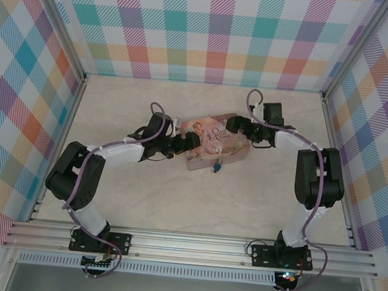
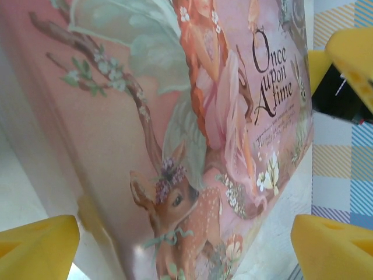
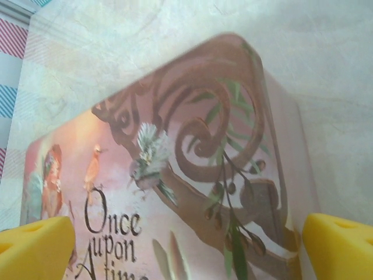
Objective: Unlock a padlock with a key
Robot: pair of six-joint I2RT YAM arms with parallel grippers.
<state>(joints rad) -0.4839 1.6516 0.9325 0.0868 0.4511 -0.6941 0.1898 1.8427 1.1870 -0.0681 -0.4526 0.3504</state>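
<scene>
On the counter (image 1: 141,195), the pink "Once upon a time" tin (image 1: 216,146) sat between both arms. Left gripper (image 1: 191,143) was at its left end, fingers (image 2: 36,246) spread apart with the tin between them. Right gripper (image 1: 237,125) was at the far right corner, also spread wide. Padlock (image 1: 215,167) lay against the tin's near edge, clear of both grippers.

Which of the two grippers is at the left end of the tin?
The left gripper: it faces the tin from the left, whereas the right gripper is at its far edge.
</scene>
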